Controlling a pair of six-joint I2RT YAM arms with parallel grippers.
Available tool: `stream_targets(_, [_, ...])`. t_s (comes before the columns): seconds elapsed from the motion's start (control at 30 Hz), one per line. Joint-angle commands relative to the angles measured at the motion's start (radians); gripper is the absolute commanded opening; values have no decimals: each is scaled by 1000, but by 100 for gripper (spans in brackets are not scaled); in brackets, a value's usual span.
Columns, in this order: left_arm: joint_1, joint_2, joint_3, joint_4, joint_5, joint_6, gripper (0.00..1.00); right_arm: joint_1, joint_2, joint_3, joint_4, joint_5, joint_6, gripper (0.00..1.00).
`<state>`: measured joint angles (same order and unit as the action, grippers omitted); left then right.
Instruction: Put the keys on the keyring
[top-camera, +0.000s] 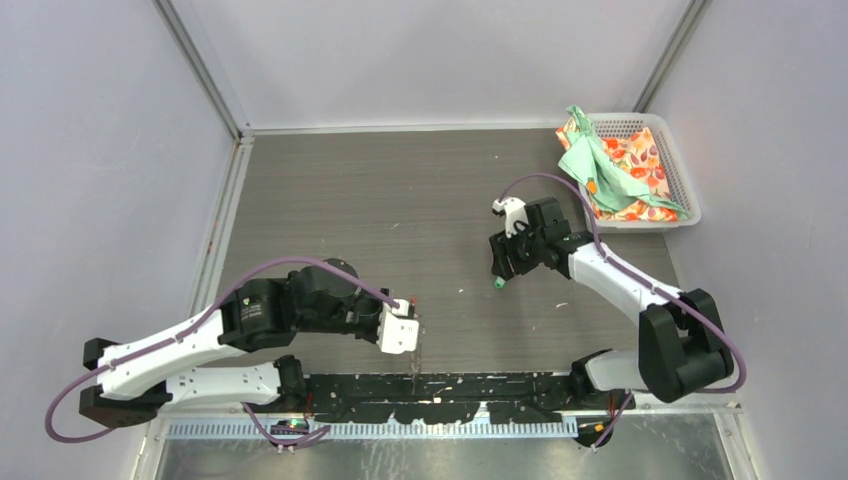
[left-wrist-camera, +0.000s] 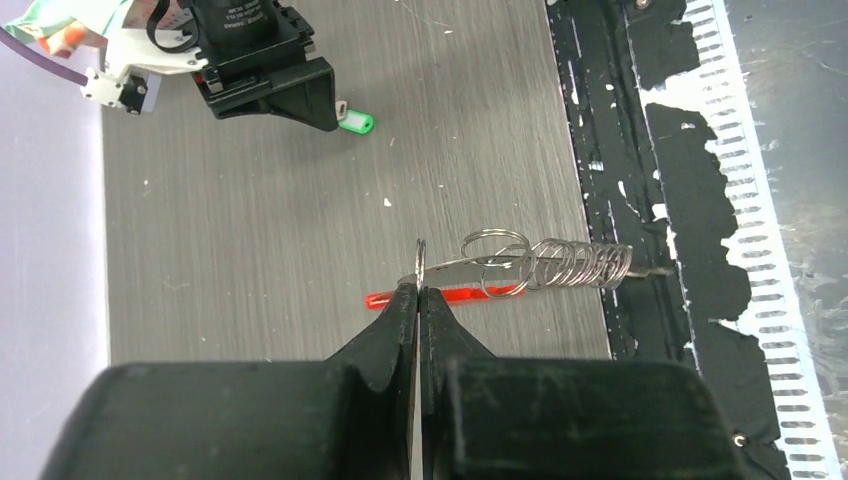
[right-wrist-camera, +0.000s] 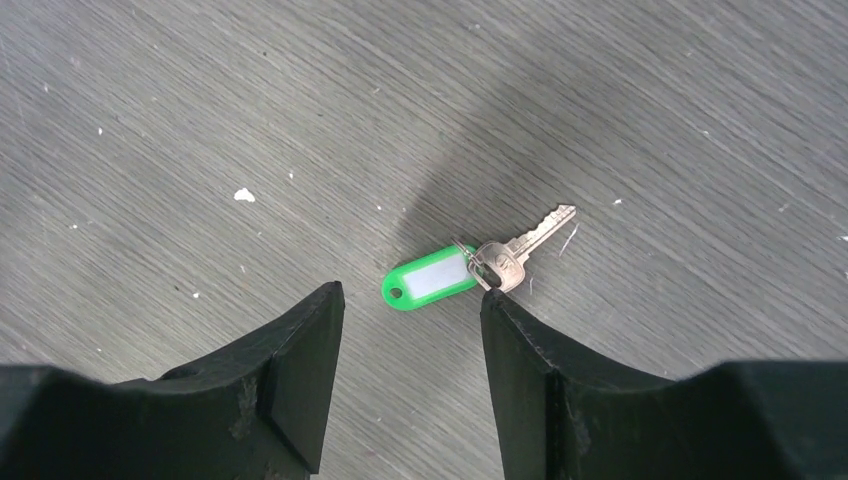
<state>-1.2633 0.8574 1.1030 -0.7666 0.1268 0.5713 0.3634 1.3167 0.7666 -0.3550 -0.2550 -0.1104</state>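
1. we count two arms, each with one two-finger gripper, both over the grey table (top-camera: 350, 200).
2. the left gripper (left-wrist-camera: 419, 290) is pinched tight on one thin wire ring of the keyring (left-wrist-camera: 560, 263), and holds it at the near edge of the table, close to the black strip.
3. there is one keyring: a run of grey coiled wire loops with one long red tab (left-wrist-camera: 470, 293) beside them.
4. the right gripper (right-wrist-camera: 411, 297) has its jaws apart with nothing held, and it is low over the table.
5. we see one key (right-wrist-camera: 520, 245). it is silver with one bright-green tag (right-wrist-camera: 430, 280), and it lies flat on the table.
6. the tag sits in the gap between the two fingers. the key's head is just beside one fingertip, and we cannot tell if they touch.
7. the key and the keyring are well apart, and the key is not on the ring.
8. in the far right corner stands one white basket (top-camera: 682, 180) with two cloths in it, one green cloth (top-camera: 590, 165) and one floral cloth (top-camera: 640, 160).
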Motion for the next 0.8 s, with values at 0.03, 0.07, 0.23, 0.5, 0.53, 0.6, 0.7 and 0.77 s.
stream_targets(0.03, [-4,-22,7,30,24,-27,0,-39,68,46,2,-111,-145,57])
stream_targets(0.07, [-3,-23,7,31,25,-25,0,-44,80,49,1,-112,-155,57])
stream_targets(0.23, [-4,-30,16,27,35,-25,0,-54,144,58,10,-107,-195,54])
stream_targets(0.5, [-3,-45,18,23,34,-23,0,-55,189,75,13,-54,-268,50])
stream_targets(0.53, [-4,-46,17,25,32,-21,0,-54,197,81,8,-55,-276,49])
stream_targets(0.6, [-3,-47,15,26,29,-20,0,-54,216,96,2,-64,-287,46])
stream_targets(0.7, [-4,-52,12,25,24,-21,0,-54,231,108,0,-72,-298,43])
stream_targets(0.77, [-3,-56,11,23,23,-21,0,-54,242,118,-11,-79,-306,40])
